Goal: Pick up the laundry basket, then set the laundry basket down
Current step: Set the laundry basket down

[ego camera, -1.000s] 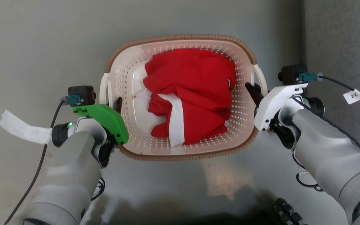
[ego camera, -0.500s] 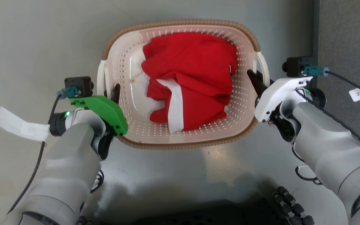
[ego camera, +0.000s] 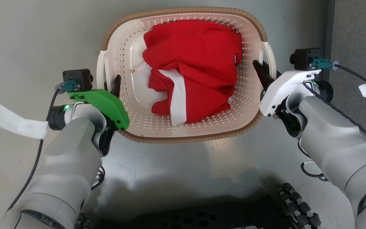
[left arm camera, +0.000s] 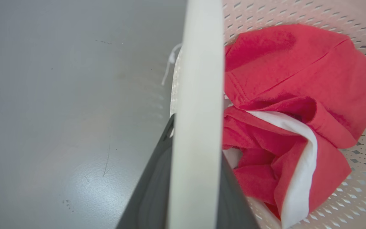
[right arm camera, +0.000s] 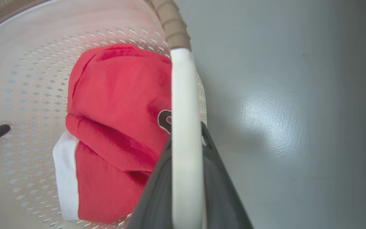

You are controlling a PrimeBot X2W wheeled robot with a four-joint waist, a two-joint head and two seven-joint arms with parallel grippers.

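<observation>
The laundry basket [ego camera: 176, 139] is cream-white and perforated with a brown rim, and it holds a crumpled red and white garment [ego camera: 195, 63]. My left gripper [ego camera: 112, 83], under a green cover, is shut on the basket's left white loop handle [ego camera: 100, 71]. The left wrist view shows that handle [left arm camera: 199, 79] clamped in the left gripper [left arm camera: 197, 136]. My right gripper [ego camera: 265, 70], under a white cover, is shut on the right handle [ego camera: 271, 58]. In the right wrist view the white loop [right arm camera: 184, 95] runs through the right gripper [right arm camera: 186, 133], beside the garment [right arm camera: 116, 111].
Smooth grey floor lies all around the basket. A darker carpeted strip [ego camera: 357, 31] runs along the right side. My black base [ego camera: 202, 219] and a roller wheel [ego camera: 297, 206] fill the bottom edge. White tags [ego camera: 14, 122] hang from the wrist cables.
The whole picture has shifted: the basket and both grippers sit higher and look slightly larger, and my black base has come into view below. Both grips on the handles are unchanged.
</observation>
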